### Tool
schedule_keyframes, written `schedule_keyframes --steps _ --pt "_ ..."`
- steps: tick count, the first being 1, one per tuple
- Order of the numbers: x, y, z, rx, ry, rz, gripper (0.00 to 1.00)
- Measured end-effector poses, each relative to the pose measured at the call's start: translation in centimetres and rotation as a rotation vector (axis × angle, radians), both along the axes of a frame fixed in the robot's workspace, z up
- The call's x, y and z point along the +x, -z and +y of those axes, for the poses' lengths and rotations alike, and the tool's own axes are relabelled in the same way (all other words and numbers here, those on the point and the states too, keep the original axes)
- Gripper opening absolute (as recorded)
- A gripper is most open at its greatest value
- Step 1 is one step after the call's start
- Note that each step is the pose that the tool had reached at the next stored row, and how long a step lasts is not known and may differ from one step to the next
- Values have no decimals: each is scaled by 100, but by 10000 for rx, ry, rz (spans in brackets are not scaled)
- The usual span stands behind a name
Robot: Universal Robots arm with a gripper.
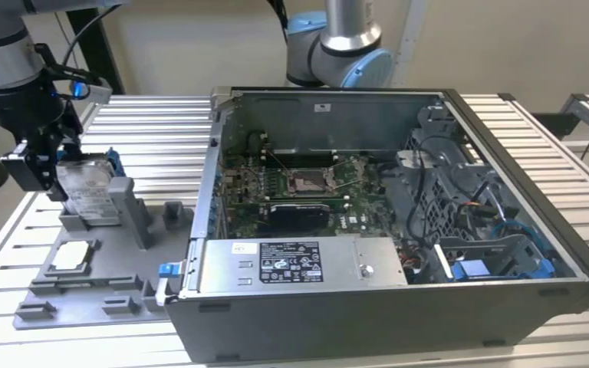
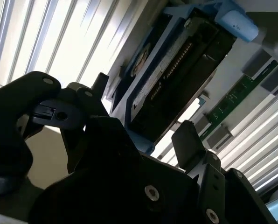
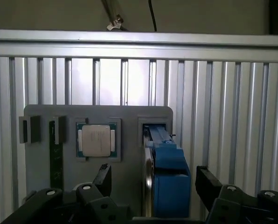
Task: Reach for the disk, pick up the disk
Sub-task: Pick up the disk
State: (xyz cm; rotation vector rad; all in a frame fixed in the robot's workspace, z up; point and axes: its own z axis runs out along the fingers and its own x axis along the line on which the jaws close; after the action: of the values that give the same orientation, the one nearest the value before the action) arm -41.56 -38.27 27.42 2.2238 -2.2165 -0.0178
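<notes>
Disk [image 3: 169, 186] stands upright in its holder [image 3: 129, 137] between spread fingers [image 3: 103, 177].

I log colours: disk [image 1: 85, 192] blue carrier, silver body, label seemingly white; chip [image 3: 95, 141] silver, green-edged; fixture [image 3: 129, 135] plain grey; table [image 3: 223, 116] pale silver, slat-striped; gripper [image 3: 153, 175] black; power-supply label [image 1: 289, 262] black-and-white.

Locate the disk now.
At the exterior view's left, the disk stands upright in the grey fixture beside the computer case, the open end effector straddling it.
</notes>
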Motion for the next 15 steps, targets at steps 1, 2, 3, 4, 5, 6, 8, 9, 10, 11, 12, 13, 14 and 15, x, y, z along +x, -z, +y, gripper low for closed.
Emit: schedule_keyframes --steps 1,2,3,4,5,6,8,9,10,11,12,13,14,15 --pt "-1 8 0 -1 0 1 100" --pt "-2 15 0 -1 0 1 100" --pt "-2 23 0 0 0 0 100" --pt "-3 29 0 0 0 0 100" --pt "-3 31 0 -1 0 2 100" --pt "-3 31 0 -2 0 2 100" --pt "-3 32 0 0 0 -1 100" --pt "-3 32 0 0 0 -3 100" --pt "-2 32 0 -1 0 -3 100" --pt "-3 33 0 -1 0 -2 100" --pt "-3 37 0 -1 0 -3 100" --pt "-3 41 0 0 0 -4 100" --pt "-3 44 0 -1 -1 -3 100" --pt "-3 45 0 -1 0 -2 100"
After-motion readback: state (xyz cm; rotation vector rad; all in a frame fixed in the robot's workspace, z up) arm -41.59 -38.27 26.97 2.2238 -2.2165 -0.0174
